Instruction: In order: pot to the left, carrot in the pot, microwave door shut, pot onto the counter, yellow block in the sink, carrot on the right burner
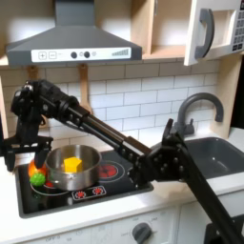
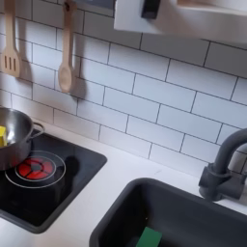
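The first exterior view faces the toy kitchen from the front; the second exterior view looks closer, from above; both share cooktop (image 1: 81, 186) (image 2: 48, 178) and sink (image 1: 217, 152) (image 2: 183, 217)

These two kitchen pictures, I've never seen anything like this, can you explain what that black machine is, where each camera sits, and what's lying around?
It is a toy kitchen. The black jointed machine is a robot arm. The first exterior view faces the kitchen from the front; the second exterior view looks from the side, across the dark grey sink with its arched faucet. On the black cooktop sits a shiny round steel pot holding a small yellow block. The arm's end effector hangs at the pot's left, by an orange carrot with a green tip; it does not grip it. The white microwave door stands ajar.
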`<state>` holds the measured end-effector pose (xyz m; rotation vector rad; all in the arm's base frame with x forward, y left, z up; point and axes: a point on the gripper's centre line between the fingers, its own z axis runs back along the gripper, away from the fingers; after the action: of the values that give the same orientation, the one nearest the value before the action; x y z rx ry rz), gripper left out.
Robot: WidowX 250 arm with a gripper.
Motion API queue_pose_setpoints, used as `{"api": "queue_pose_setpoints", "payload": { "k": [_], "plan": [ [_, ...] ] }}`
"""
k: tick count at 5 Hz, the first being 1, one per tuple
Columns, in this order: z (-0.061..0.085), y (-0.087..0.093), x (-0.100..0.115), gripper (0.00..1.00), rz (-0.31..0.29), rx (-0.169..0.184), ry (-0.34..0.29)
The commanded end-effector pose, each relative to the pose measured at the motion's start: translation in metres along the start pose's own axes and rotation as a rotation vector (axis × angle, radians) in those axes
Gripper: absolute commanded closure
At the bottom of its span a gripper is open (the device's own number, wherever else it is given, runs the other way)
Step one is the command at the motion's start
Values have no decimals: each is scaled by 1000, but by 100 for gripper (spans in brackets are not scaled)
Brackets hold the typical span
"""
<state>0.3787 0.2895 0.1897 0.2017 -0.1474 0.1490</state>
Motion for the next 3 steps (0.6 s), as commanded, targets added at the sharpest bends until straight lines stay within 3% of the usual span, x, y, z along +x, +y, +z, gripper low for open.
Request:
{"api": "queue_pose_setpoints", "payload": {
  "k": [1,2,3],
  "plan": [
    [-3,-7,6,0,-20,-14,-4],
    [-1,-23,12,0,-54,-29,-15],
    [-7,-24,13,0,-55,-34,-6]
  ]
}}
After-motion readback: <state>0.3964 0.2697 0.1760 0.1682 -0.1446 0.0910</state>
